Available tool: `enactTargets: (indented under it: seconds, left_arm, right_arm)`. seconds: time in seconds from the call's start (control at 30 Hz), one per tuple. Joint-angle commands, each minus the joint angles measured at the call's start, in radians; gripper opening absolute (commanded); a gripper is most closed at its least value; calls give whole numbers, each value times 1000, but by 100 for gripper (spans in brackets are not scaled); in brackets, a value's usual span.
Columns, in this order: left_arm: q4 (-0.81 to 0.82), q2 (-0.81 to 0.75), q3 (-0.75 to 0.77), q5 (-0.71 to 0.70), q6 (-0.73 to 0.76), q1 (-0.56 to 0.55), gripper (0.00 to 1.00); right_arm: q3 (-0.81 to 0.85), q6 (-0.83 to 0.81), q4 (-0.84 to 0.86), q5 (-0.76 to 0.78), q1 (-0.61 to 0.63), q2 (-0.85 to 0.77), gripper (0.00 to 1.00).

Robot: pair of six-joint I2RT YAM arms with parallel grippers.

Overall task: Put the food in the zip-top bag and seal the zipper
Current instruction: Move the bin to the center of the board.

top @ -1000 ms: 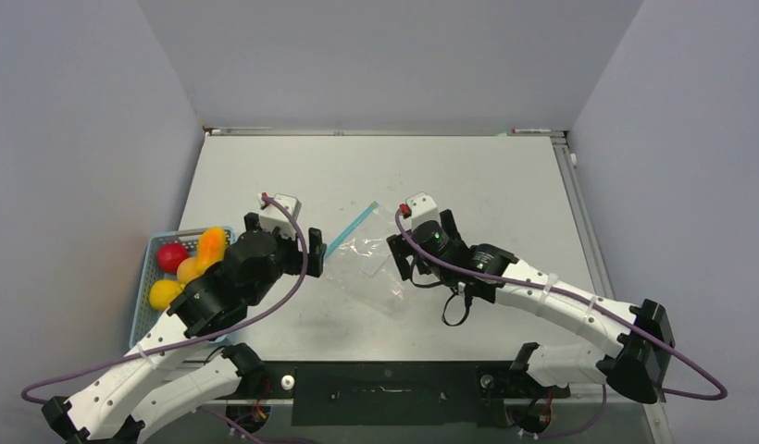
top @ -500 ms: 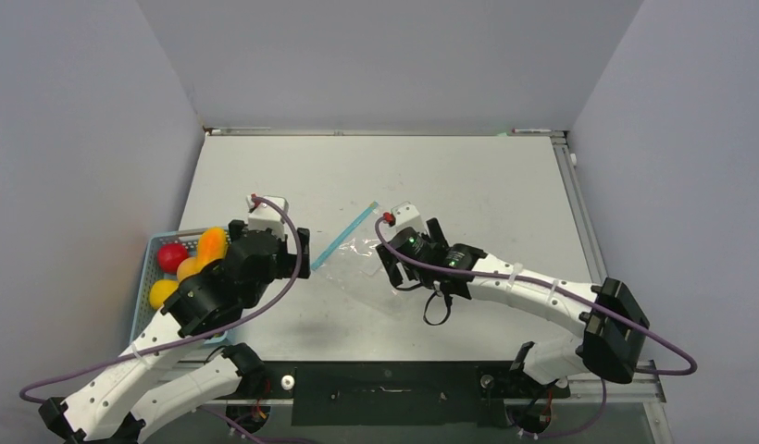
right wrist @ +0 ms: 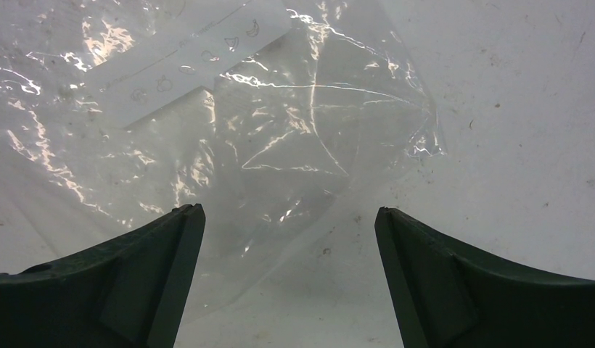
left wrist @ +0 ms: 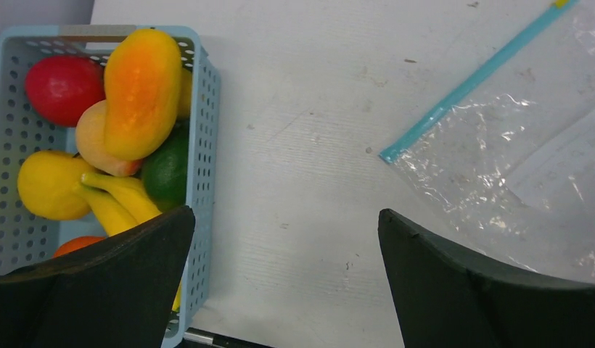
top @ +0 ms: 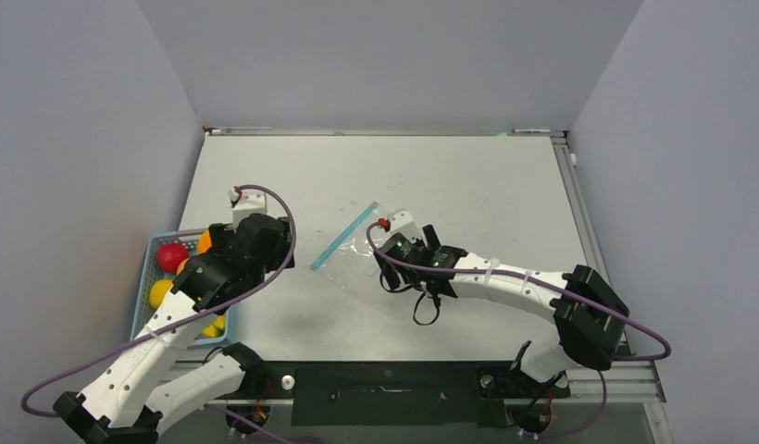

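Both gaping, empty: left tool (left wrist: pixel 287 279) near basket (left wrist: pixel 206 152) of food (left wrist: pixel 138 87); right tool (right wrist: pixel 287 279) above zip-top bag (right wrist: pixel 244 130).

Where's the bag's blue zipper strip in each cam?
Top external: zipper at centre, running diagonally.
Left wrist: zipper at upper right, diagonal, leaving the top edge.
Right wrist: not in it.
Shared landmark: the zip-top bag, whose clear crinkled film shows in all three views.

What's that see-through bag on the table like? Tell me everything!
The crinkly clear plastic bag lies flat and empty, at a slant, on the pale table. A light-blue zipper strip with a yellow tip runs along its mouth. A white label panel shows on it. The open right gripper hangs above it, gripping nothing.
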Motion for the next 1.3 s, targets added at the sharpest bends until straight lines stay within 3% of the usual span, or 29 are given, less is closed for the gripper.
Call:
enactTargets:
  seconds: [0.0, 0.1, 0.43, 1.27]
  left_arm:
    - [22, -29, 18, 65, 45, 169, 96]
    - [48, -19, 10, 107, 77, 278, 97]
    - [98, 112, -34, 92, 92, 382, 100]
    - [197, 396, -76, 223, 124, 623, 68]
  right_arm:
    - [-16, 9, 53, 34, -7, 0, 92]
    - [-31, 3, 70, 24, -14, -10, 92]
    - [-72, -21, 110, -42, -17, -85, 92]
    - [-158, -38, 202, -239, -21, -262, 93]
